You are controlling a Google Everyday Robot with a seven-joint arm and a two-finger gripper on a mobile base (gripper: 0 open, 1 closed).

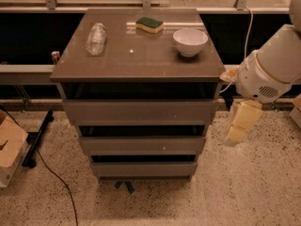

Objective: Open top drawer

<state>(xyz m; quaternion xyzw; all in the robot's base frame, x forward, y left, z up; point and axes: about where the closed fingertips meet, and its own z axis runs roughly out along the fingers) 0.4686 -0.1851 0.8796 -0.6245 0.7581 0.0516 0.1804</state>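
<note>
grey-brown, flat and handleless, the wide top drawer [141,111] sits directly under the slab of the grey-brown table [136,62]. a dark gap runs along its upper edge. by the look of it, it has not been pulled out. the two narrower grey-brown drawer fronts [142,145] stack below the top drawer.

i judge the step in hand to be the approach, since nothing is on the top drawer yet. the next move calls for bringing the hand across to the front of the top drawer. with no handle there, it would likely have to catch the upper edge at the dark gap and pull straight out, away from the cabinet.

the cream-coloured robot hand [235,136] hangs to the right of the top drawer, apart from the cabinet's side, pointing down toward the speckled floor [244,192]. it holds nothing and touches nothing. whether it is wide or narrow i cannot tell.

above the top drawer, on the table, are a clear plastic bottle [96,39] lying on its side, a yellow-and-green sponge [149,24] and a round white bowl [190,41]. none of them blocks the pull.
</note>
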